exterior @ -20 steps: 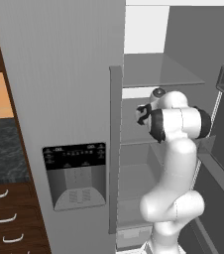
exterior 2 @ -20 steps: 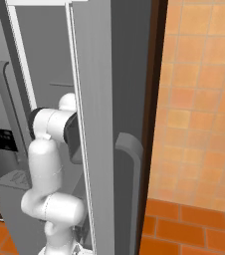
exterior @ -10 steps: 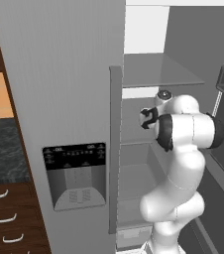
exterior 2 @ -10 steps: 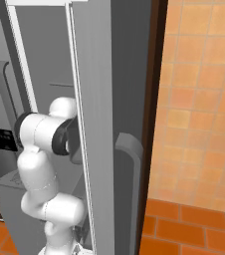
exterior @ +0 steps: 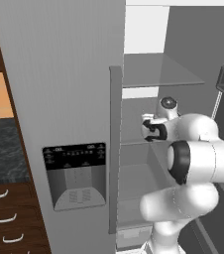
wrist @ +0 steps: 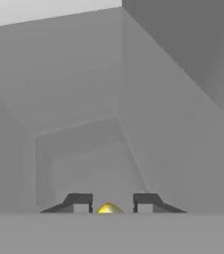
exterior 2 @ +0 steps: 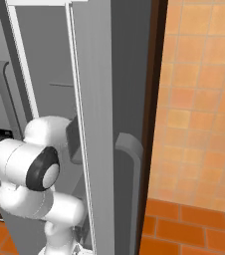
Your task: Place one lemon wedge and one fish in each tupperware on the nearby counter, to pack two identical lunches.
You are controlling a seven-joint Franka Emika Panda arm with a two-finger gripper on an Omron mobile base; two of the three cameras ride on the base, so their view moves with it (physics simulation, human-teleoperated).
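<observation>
Fridge (exterior: pixel 74 74) stands right of the counter (exterior: pixel 2 149), w/ drawers (exterior: pixel 5 218) below it. Fridge's left door is shut, dispenser (exterior: pixel 75 174) set low on it; right door (exterior 2: pixel 97 124) swung open. Arm reaches into the open compartment btwn two shelves (exterior: pixel 156 72). Gripper (wrist: pixel 109 202) sits inside, lemon wedge (wrist: pixel 108 209) btwn its fingertips. Tiled wall (exterior 2: pixel 204 99) right of the open door.

You had the fridge open: a grey glass upper shelf (exterior: pixel 158 72) and a lower shelf (exterior: pixel 134 134) below it, both bare where visible from the left base view. At the far left, a strip of the dark speckled surface (exterior: pixel 2 154) sat over brown drawers (exterior: pixel 5 218) with white handles; nothing lay on the part you could see.
</observation>
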